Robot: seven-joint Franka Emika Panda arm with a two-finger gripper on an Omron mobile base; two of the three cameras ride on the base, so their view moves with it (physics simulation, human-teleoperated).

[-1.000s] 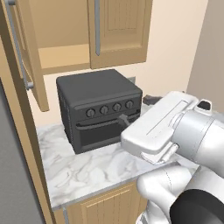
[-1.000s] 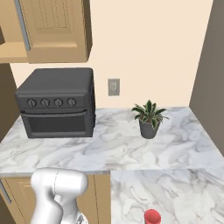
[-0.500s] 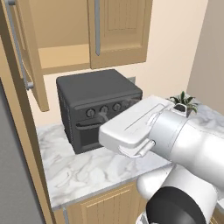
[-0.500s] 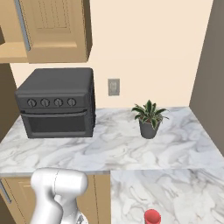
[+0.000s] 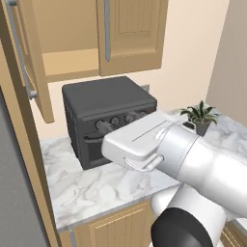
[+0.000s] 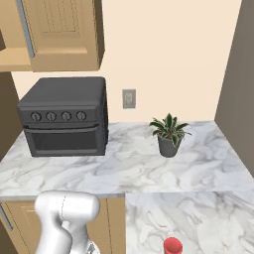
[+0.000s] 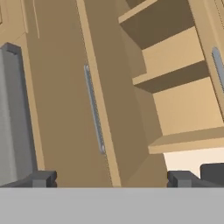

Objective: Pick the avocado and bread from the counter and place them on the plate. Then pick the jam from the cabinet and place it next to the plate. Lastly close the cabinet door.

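Final step apparently in hand: gripper [image 7: 111, 178] spread wide and empty, facing the open cabinet door [image 7: 65, 109] and its bar handle [image 7: 94, 109]; next, pressing the door shut against the cabinet [image 7: 175, 74].

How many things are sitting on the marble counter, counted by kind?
Toaster oven: 1
Potted plant: 1
Red thing, cut off at the picture's edge: 1
Total: 3

Dark oven [image 6: 64, 116], potted plant [image 6: 168, 133], red object [image 6: 172, 245]
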